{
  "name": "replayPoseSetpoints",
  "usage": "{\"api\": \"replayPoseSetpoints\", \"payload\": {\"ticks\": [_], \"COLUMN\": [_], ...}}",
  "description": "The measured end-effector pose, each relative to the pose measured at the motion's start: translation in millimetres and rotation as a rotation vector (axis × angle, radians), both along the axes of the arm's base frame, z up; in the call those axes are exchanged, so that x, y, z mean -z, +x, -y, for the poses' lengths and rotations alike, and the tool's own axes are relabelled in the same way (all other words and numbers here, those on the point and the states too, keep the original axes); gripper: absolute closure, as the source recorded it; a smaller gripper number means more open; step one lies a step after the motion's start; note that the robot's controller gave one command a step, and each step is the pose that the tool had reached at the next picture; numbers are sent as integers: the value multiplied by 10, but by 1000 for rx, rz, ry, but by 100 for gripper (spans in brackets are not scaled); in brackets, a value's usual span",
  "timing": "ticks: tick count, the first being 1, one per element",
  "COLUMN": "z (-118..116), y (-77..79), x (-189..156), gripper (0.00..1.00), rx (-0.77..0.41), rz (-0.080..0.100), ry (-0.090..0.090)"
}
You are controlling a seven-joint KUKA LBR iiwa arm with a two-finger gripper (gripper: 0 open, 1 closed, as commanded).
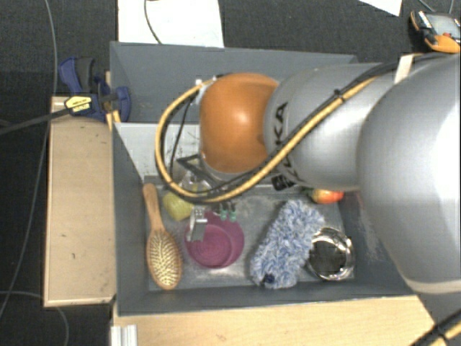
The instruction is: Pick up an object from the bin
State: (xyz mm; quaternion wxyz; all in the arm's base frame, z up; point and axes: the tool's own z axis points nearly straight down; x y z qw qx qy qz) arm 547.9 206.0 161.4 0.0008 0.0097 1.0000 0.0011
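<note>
My gripper [196, 226] hangs below the orange wrist cover, low in the left half of the bin. It is at the upper left rim of a magenta plastic cup [216, 245] that lies with its mouth facing up. A yellow-green rounded fruit-like thing [176, 206] sits just left of the gripper. A wooden hairbrush [161, 249] lies lengthwise along the left wall, bristle head toward the front.
A fluffy blue-and-white duster mitt [285, 242] lies right of the cup, and a shiny metal cup [330, 255] sits beyond it at the front right. A red-orange thing [328, 196] peeks out under the arm. The arm covers the back right of the bin.
</note>
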Motion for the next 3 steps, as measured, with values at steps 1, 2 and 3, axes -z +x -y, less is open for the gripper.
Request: {"api": "replayPoseSetpoints", "payload": {"ticks": [1,2,3], "z": [1,120,385], "y": [-4,-532,-487], "x": [5,755,889], "gripper": [0,0,0], "rx": [0,-34,-154], "rz": [0,-2,15], "ry": [0,0,3]}}
